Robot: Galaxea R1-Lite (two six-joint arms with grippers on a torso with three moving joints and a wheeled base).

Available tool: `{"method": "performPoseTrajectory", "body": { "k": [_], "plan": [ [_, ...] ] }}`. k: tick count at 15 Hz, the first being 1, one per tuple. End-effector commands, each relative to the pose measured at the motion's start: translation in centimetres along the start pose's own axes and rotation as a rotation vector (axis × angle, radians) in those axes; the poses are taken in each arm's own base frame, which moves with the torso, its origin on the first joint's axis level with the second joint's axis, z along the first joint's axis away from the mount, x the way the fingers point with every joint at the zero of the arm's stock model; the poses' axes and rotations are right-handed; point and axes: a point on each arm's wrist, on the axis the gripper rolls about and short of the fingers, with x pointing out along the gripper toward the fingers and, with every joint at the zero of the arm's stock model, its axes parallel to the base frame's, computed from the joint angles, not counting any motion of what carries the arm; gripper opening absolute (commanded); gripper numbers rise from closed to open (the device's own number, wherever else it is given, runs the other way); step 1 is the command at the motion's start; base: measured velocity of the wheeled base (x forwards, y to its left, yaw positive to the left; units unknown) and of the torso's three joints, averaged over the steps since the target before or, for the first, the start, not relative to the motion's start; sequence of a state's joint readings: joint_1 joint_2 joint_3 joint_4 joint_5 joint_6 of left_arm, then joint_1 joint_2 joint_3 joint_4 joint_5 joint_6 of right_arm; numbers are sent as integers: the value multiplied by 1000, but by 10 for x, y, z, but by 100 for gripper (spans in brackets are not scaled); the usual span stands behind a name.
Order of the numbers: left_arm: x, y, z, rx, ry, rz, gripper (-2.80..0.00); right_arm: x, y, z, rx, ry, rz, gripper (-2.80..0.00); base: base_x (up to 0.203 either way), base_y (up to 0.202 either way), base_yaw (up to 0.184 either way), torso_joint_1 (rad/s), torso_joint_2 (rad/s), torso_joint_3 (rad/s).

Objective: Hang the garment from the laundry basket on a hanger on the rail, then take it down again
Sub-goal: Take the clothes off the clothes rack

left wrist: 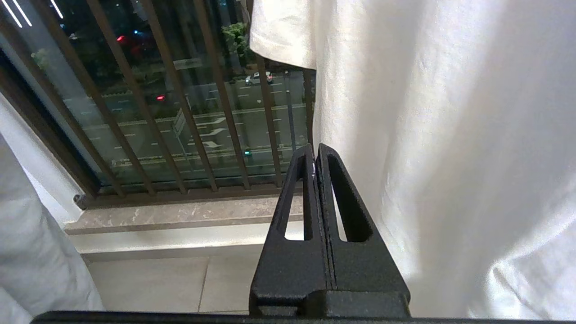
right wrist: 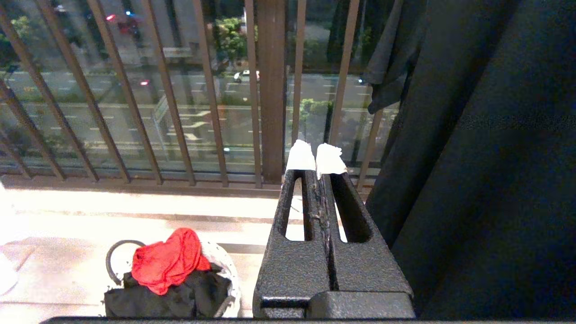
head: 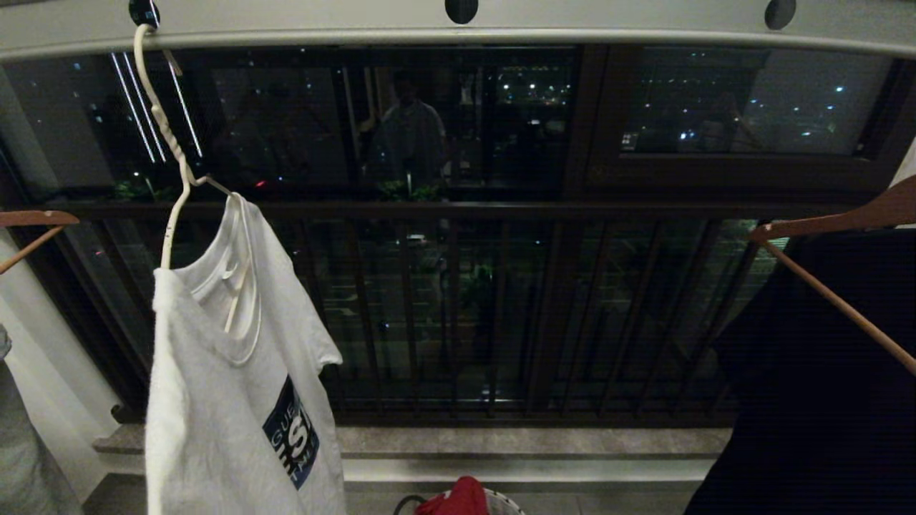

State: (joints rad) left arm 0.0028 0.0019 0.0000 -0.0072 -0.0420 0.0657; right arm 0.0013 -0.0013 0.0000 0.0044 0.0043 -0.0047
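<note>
While the white T-shirt (head: 229, 400) hangs on the wire hanger (head: 168, 143) hooked into the grey rail (head: 458, 32), both the left gripper (left wrist: 314, 155) and right gripper (right wrist: 315, 157) sit closed and empty, so hanging looks done; taking it down calls for reaching up to the hanger. One white T-shirt, one wire hanger, two wooden hangers (head: 851, 218), one basket (right wrist: 225, 274) below.

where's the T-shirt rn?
Head view, left side: T-shirt hangs on the white hanger hooked into a hole in the rail, above and left of the basket.
</note>
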Motion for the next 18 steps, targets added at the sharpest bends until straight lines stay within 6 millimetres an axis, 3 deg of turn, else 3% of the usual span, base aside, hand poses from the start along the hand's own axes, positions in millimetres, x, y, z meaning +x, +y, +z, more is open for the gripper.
{"method": "performPoseTrajectory", "body": {
  "k": [1, 14, 18],
  "plan": [
    [0, 0, 0, 0, 1, 1, -280, 0, 0, 0, 0, 5, 1, -280, 0, 0, 0, 0, 0, 0],
    [0, 0, 1, -4, -3, 15, -280, 0, 0, 0, 0, 3, 1, -280, 0, 0, 0, 0, 0, 0],
    [-13, 2, 48, -17, -175, -9, -280, 0, 0, 0, 0, 5, 1, -280, 0, 0, 0, 0, 0, 0]
  ]
}}
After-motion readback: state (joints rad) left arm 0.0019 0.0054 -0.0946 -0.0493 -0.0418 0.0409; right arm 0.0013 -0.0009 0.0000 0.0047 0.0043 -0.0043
